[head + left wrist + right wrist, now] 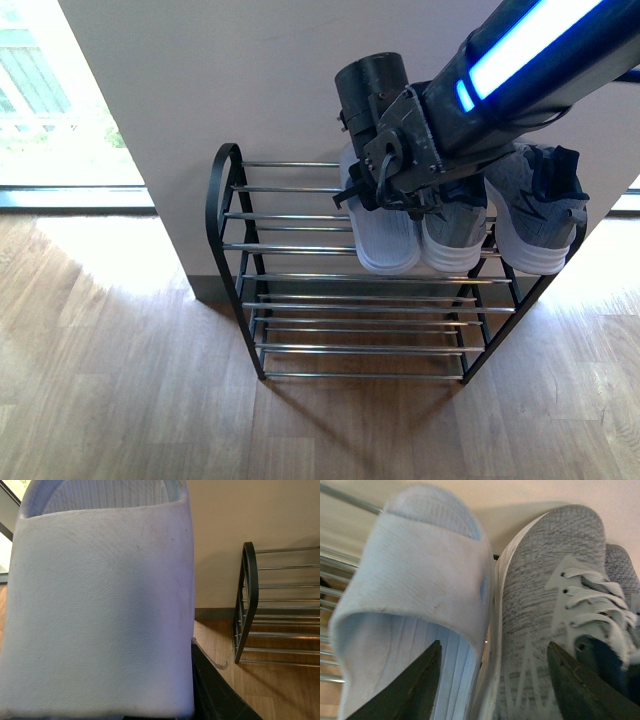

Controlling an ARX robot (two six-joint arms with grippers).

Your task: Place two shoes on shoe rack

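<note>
The shoe rack [232, 190] stands against the wall, and its top tier carries a pale-blue slide sandal [385, 240] beside two grey knit sneakers [455, 235] [535, 215]. My right gripper [400, 195] hangs open just above the sandal and the nearer sneaker. In the right wrist view its fingers [415, 690] straddle the gap between that sandal [420, 580] and the sneaker [545, 595], holding nothing. My left gripper [120, 712] is shut on a second pale-blue slide sandal [100, 610], which fills the left wrist view. One black finger [215, 690] shows beside it.
The rack's black side frame [249, 600] and chrome bars [285, 585] appear beyond the held sandal. The lower tiers [360, 330] hold nothing. Wooden floor [120, 380] spreads in front, with a bright window [50, 110] at far left.
</note>
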